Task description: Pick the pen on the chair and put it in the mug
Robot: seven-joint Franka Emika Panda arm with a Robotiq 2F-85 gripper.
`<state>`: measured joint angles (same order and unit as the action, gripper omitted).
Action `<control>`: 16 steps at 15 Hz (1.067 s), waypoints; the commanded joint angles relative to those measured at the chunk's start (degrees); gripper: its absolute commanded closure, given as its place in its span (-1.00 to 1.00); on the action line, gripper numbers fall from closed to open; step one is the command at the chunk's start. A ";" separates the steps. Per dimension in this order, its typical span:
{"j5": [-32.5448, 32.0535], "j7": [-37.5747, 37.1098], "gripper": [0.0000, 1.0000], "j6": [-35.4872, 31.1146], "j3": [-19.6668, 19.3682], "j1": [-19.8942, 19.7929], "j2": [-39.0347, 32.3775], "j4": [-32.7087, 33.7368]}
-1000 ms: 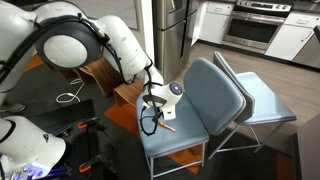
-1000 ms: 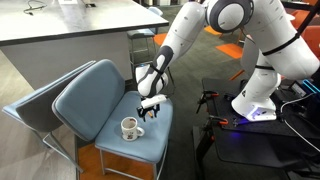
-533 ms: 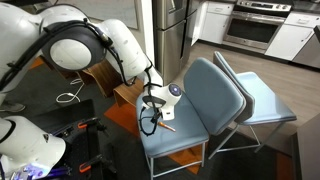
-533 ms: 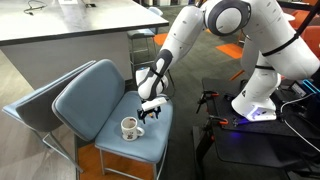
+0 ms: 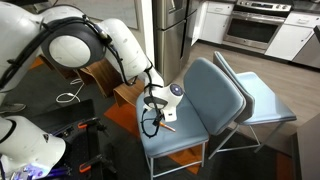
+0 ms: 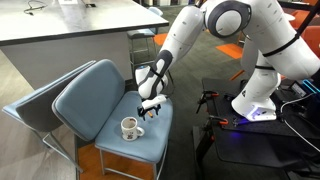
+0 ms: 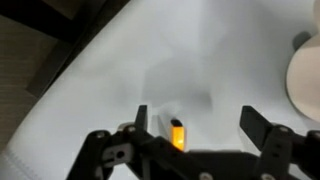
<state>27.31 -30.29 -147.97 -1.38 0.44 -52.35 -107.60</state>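
The blue-grey padded chair shows in both exterior views point(image 5: 215, 95) point(image 6: 95, 100). The small white mug stands on its seat point(image 6: 130, 127) point(image 5: 174, 92) and shows at the right edge of the wrist view point(image 7: 306, 68). The orange-tan pen point(image 7: 177, 133) lies on the seat near the front edge, and also shows in an exterior view point(image 5: 168, 126). My gripper point(image 7: 198, 120) point(image 5: 150, 112) point(image 6: 148, 108) is low over the seat and open. The pen sits between the fingers, closer to the left one point(image 7: 141, 118). The pads do not touch it.
A second blue-grey chair point(image 5: 262, 100) stands close behind the first. Brown wooden chairs stand away from the counter point(image 5: 100, 75) point(image 6: 145, 45). A white robot base with cables point(image 6: 235, 125) sits on a raised black stand beside the seat's front edge.
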 commanded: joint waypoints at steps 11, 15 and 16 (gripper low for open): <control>-3.28 -8.00 0.26 0.58 -5.15 6.06 -4.48 3.84; -4.26 -12.58 0.87 0.29 -7.40 9.60 -2.48 2.12; -5.00 -13.61 0.99 0.19 -8.06 10.70 -1.93 1.62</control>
<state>24.16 -39.94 -147.89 -7.32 8.11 -55.91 -104.05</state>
